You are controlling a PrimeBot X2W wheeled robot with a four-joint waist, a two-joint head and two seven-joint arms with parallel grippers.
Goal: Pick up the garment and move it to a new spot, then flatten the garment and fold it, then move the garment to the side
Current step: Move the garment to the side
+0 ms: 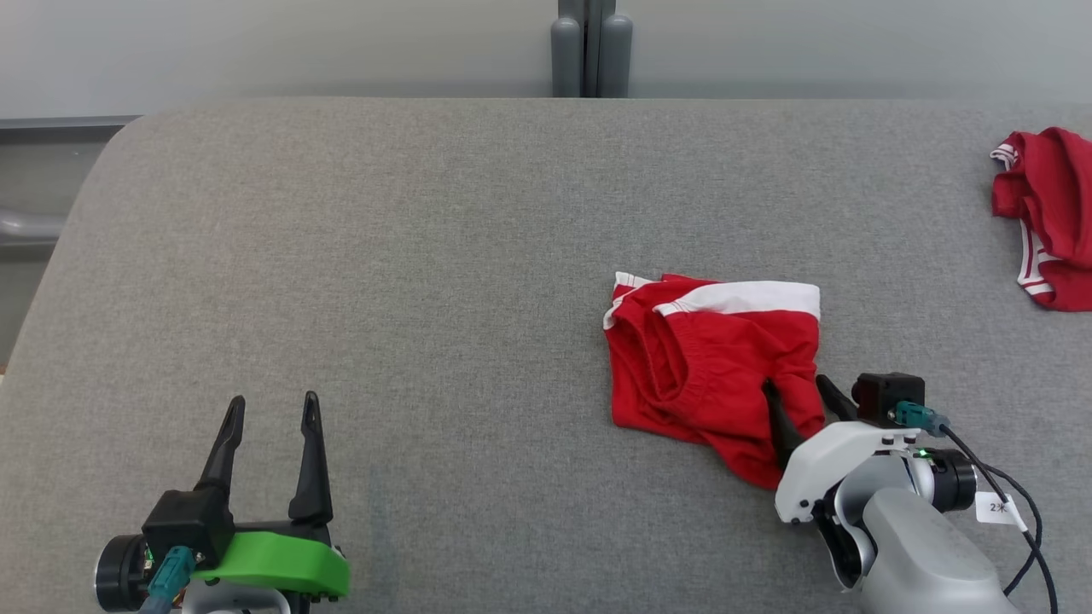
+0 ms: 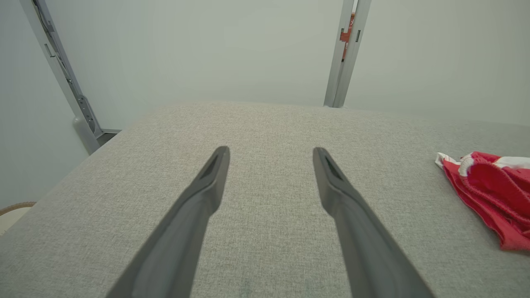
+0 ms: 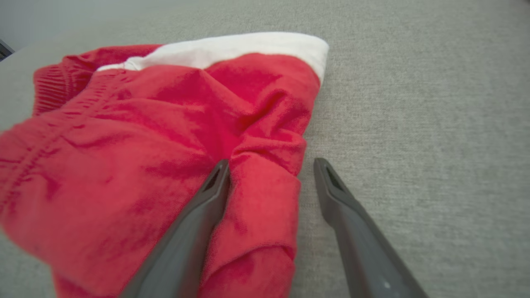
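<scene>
- Garment (image 1: 712,367): red shorts with a white band (image 1: 742,298) along the upper edge, lying crumpled right of centre in the head view, on the grey padded surface (image 1: 426,256).
- Right gripper (image 1: 795,383): at the lower right of the head view, at the garment's lower right corner, fingers spread.
- Right wrist view: the garment (image 3: 145,124) covers the left and centre of the frame, with the white band (image 3: 248,47) at the top. The right gripper (image 3: 271,162) straddles the cloth's edge. One finger (image 3: 198,215) lies over the red cloth and the other (image 3: 352,223) over bare grey surface, with a raised fold between them, not pinched.
- Left gripper (image 1: 274,399): at the lower left of the head view, well apart from the garment, fingers spread and holding nothing.
- Left wrist view: the left gripper (image 2: 269,151) is over bare surface (image 2: 265,124). The garment (image 2: 488,186) lies at the right edge of the frame.
- Second red garment (image 1: 1049,213): crumpled at the upper right edge of the head view, well apart from both grippers.
- Grey post (image 1: 591,47): upright at top centre, behind the surface.
</scene>
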